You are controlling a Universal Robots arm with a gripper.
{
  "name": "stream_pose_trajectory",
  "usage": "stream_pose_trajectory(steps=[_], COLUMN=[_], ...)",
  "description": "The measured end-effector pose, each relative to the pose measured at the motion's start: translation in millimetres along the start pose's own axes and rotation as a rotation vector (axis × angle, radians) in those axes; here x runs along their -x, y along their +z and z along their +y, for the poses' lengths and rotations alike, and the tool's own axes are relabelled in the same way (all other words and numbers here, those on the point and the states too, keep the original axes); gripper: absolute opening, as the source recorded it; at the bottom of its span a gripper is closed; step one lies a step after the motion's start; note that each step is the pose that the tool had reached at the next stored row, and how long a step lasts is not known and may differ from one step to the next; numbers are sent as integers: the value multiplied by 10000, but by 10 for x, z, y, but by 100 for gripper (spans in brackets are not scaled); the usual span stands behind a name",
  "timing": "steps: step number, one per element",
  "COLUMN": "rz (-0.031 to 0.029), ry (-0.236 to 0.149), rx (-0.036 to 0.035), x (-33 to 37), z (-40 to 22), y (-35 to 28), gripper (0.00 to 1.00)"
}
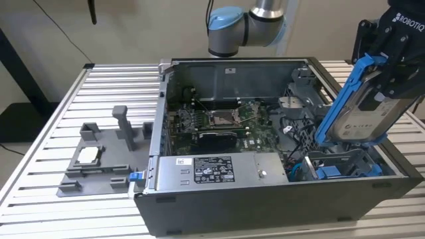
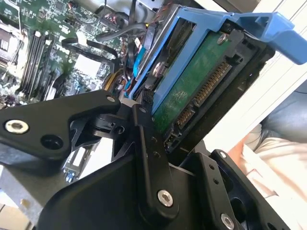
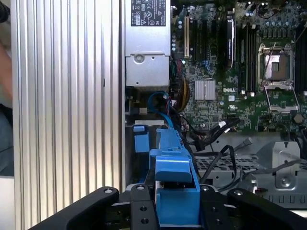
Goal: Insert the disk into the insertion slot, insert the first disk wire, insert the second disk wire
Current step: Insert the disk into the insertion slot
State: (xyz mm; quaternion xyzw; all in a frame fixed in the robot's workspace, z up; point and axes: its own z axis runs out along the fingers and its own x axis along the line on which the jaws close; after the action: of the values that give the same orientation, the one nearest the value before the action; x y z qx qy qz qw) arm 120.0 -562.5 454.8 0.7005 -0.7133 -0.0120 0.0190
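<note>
In the exterior view my gripper (image 1: 390, 82) is shut on the disk (image 1: 364, 117), a silver drive with a white label in a blue carrier frame. The disk hangs tilted, its lower end just above the insertion slot (image 1: 345, 162), a grey metal cage with blue fittings in the case's corner at the exterior view's right. The second wrist view shows the disk's green circuit board (image 2: 192, 91) and connector between my black fingers (image 2: 146, 139). In the first wrist view the blue carrier (image 3: 175, 191) sits between my fingers, over the slot's blue fitting (image 3: 140, 139). A blue wire (image 3: 160, 103) and black wires (image 3: 216, 132) lie beside the slot.
The open computer case holds a motherboard (image 1: 219, 119) and a grey labelled power-supply box (image 1: 216, 169). A grey plastic fixture tray (image 1: 99, 159) stands on the slatted metal table (image 1: 47, 129) at the exterior view's left. A person's clothing (image 2: 280, 143) shows beyond the case.
</note>
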Motion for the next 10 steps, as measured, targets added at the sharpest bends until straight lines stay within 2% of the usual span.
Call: stream_pose_trajectory(steps=[10], rz=[0], ry=[-16], rx=[14], x=[-8], z=[-4], y=[84], gripper=[33])
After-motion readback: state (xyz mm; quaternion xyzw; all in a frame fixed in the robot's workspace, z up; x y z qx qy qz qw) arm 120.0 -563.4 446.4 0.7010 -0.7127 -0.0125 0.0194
